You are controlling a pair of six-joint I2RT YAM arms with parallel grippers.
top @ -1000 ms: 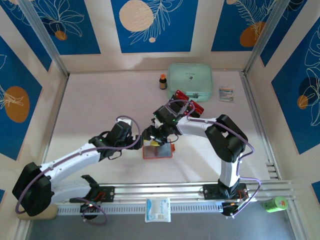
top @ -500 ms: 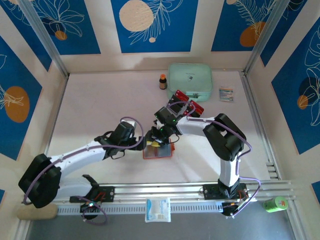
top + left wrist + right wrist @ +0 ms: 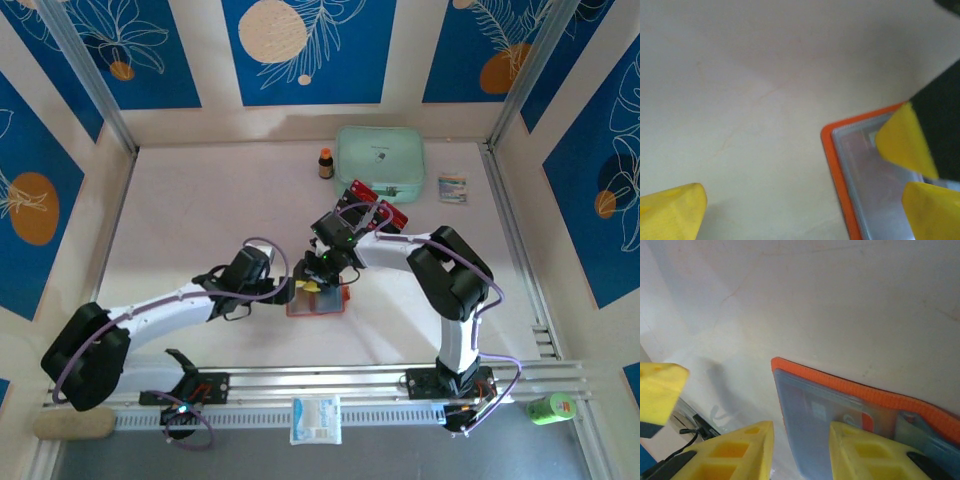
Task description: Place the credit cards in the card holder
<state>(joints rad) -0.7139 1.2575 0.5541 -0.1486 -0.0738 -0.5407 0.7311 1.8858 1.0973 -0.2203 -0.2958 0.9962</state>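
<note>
Top external view had a white packet lying nearest, on the rail between the two arm bases, with a green object at the rail's right end. Beyond the rail both arms reached inward over the table and met at the wallet, which lay flat and open about mid-table, toward the near side. The left gripper stood at its left edge and the right gripper hung over its far edge, the two tools nearly touching.

Left wrist view showed the left gripper with jaws spread wide and holding nothing. One finger was over bare table and the other over the wallet, whose orange corner and pale grey-blue lining lay between them. A yellow finger of the right gripper stood over that lining.

Right wrist view showed the right gripper with jaws partly apart and no grip to be seen. The wallet put its edge in the gap, one finger over the lining and the other over table. What looked like a card showed faintly under the pale pocket.

Farther back, the cards, red and black, lay in a heap well apart from the wallet, just in front of the mint pouch. A small bottle stood upright just left of the pouch, and a little packet lay to its right.
</note>
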